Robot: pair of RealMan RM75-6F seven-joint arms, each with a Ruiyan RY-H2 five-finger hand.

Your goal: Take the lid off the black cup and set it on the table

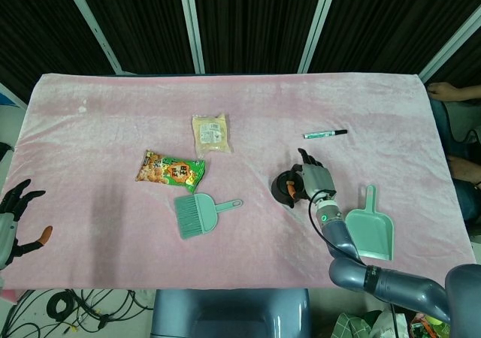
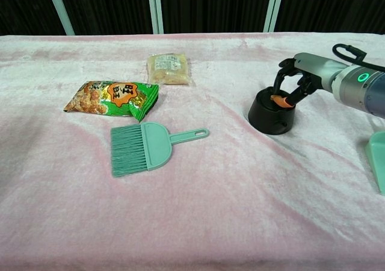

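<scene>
The black cup point(image 1: 284, 190) point(image 2: 269, 115) stands on the pink cloth, right of centre. Its black lid point(image 2: 263, 97) is on top of it. My right hand point(image 1: 316, 179) point(image 2: 293, 78) reaches over the cup from the right, with its fingers curled down onto the lid and an orange-tipped thumb pressed against the lid's near side. My left hand point(image 1: 13, 216) shows only in the head view, at the table's near left corner, with its fingers spread and nothing in it.
A green brush point(image 1: 197, 213) point(image 2: 141, 147) lies left of the cup. Beyond it lie a green snack bag point(image 1: 170, 169) point(image 2: 114, 96) and a pale packet point(image 1: 210, 134) point(image 2: 168, 67). A green dustpan point(image 1: 370, 233) sits at the near right, and a marker point(image 1: 325, 134) lies behind the cup.
</scene>
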